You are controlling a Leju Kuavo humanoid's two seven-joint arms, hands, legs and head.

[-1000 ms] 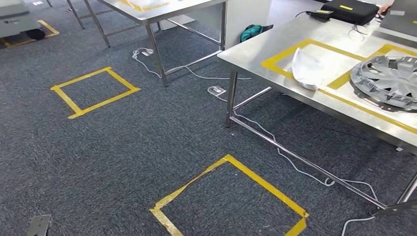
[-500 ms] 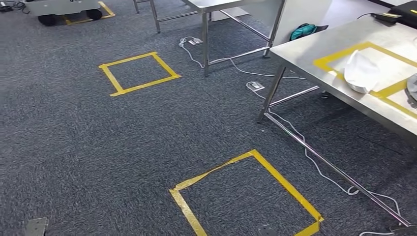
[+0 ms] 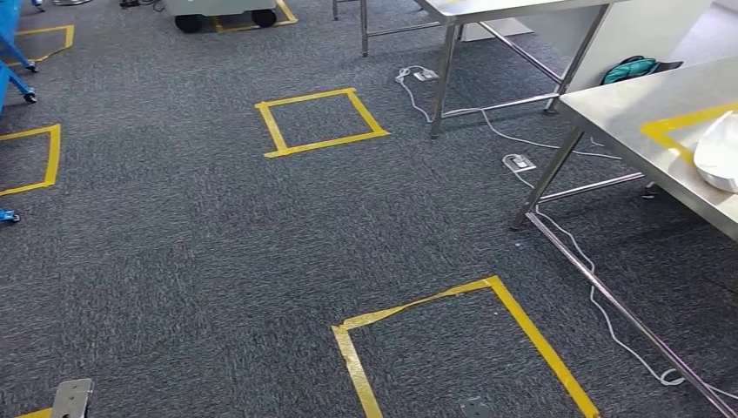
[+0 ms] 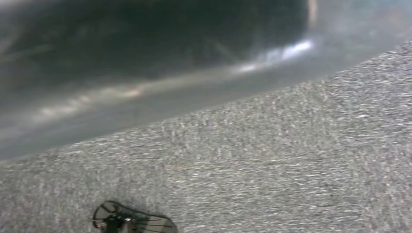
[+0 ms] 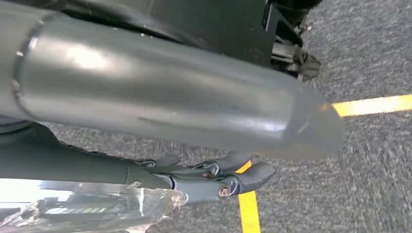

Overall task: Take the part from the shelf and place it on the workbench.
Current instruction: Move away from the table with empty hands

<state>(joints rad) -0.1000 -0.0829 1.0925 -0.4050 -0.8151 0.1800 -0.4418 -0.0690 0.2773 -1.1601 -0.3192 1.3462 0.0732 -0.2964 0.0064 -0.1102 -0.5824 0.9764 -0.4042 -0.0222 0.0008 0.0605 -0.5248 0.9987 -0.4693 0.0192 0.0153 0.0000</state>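
Observation:
A white curved part (image 3: 721, 152) lies on the steel workbench (image 3: 627, 113) at the right edge of the head view, beside a yellow tape outline (image 3: 679, 127). A blue frame on castors (image 3: 12, 39) stands at the far left. In the right wrist view my right hand (image 5: 204, 177) hangs over the carpet with its dark fingers (image 5: 243, 175) stretched out under the thick grey thumb (image 5: 170, 102) and nothing between them. A crinkled clear film (image 5: 97, 208) shows at its base. In the left wrist view a blurred grey shape, my left hand (image 4: 145, 58), hangs above the carpet.
Yellow tape squares mark the grey carpet near me (image 3: 461, 348) and farther off (image 3: 320, 120). A second steel table (image 3: 487, 9) stands at the back with a teal bag (image 3: 634, 68) beside it. White cables (image 3: 600, 305) run under the workbench. A wheeled grey unit (image 3: 226, 10) stands at the far back.
The camera has swung left: the workbench slid to the right edge, the wheel cover left the picture, and the blue frame came in on the left.

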